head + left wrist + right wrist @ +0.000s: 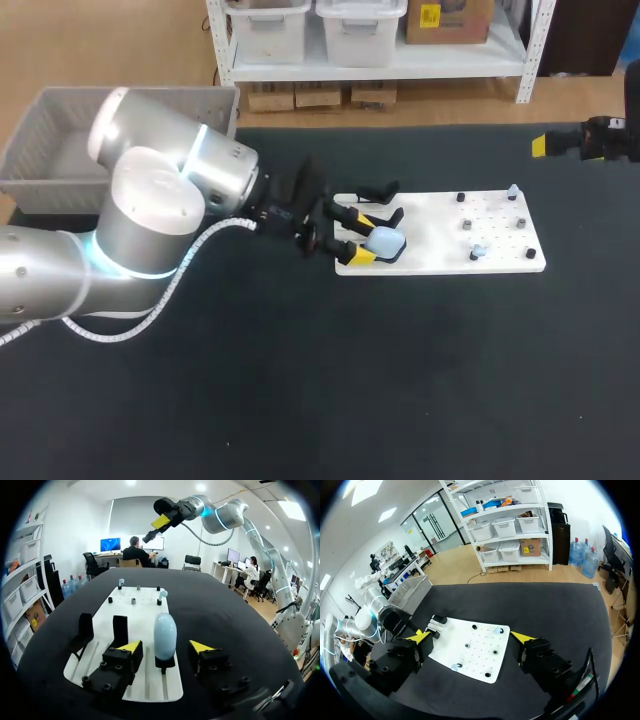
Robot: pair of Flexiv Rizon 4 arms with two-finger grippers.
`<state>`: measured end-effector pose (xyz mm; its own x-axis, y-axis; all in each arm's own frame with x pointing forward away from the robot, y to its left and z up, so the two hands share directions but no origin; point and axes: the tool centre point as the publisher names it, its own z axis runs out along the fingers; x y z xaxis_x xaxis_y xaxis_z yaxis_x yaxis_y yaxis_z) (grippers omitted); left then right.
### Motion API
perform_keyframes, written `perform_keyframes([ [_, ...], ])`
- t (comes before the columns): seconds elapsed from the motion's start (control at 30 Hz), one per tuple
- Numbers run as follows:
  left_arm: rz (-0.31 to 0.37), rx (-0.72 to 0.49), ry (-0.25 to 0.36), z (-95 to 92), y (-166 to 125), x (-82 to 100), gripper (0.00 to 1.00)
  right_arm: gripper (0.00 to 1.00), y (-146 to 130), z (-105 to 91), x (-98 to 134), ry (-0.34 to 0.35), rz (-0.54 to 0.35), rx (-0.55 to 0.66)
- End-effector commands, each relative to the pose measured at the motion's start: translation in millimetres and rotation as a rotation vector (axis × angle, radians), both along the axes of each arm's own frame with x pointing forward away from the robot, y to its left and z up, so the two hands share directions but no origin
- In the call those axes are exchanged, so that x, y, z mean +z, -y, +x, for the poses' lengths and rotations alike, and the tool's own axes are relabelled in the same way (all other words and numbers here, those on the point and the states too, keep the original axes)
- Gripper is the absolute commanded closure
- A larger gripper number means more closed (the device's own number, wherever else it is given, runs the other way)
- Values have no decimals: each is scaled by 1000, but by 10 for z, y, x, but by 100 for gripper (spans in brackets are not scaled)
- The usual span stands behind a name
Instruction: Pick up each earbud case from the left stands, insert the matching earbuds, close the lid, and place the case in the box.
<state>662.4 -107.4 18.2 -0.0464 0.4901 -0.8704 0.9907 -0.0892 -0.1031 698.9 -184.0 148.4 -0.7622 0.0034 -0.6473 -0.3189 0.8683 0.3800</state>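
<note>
Bulky and silver, the left arm (150, 215) fills the left half of the head view, nearest the lens. Its left gripper (356, 235) sits at centre frame over the left end of a flat white pegged board (430, 215). The yellow-tipped fingers stand apart, with a pale blue rounded earbud case (385, 241) between them — closer to the lower finger. Two black stands (378, 190) rise just above it in the frame. Small pale blue earbuds (478, 251) sit toward the board's right end. A grey plastic box (40, 150) lies at upper left, well apart from the board. At the upper right edge hangs the right gripper (548, 145).

From the left wrist, the left gripper (165, 647) straddles the earbud case (165, 635), which stands upright on a black mount. A gap shows on each side, so neither finger touches it. The black stands (120, 630) are just beside one finger, and the right gripper (157, 525) hangs high beyond the board (145, 615).

From the right wrist, the right gripper (471, 637) holds its fingers wide apart, with the board (470, 652) ahead of them. The left arm (375, 615) is at the board's far end, by the stands (439, 621).
</note>
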Motion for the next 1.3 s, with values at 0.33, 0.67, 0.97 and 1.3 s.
perform_keyframes([
  [0.33, -15, -3, -2, 20, 52, -42, 53, 0, -1, -4, 5, 0, -2, -1],
  [0.67, -22, -12, -2, 5, 80, -34, 54, 0, -1, -4, 5, 0, -2, -1],
  [0.97, -26, -24, -8, -30, 103, -56, 60, 0, -1, -4, 5, 0, -2, -1],
  [1.3, -39, -28, 17, -96, 90, 53, 100, 0, -1, -4, 5, 0, -2, -1],
])
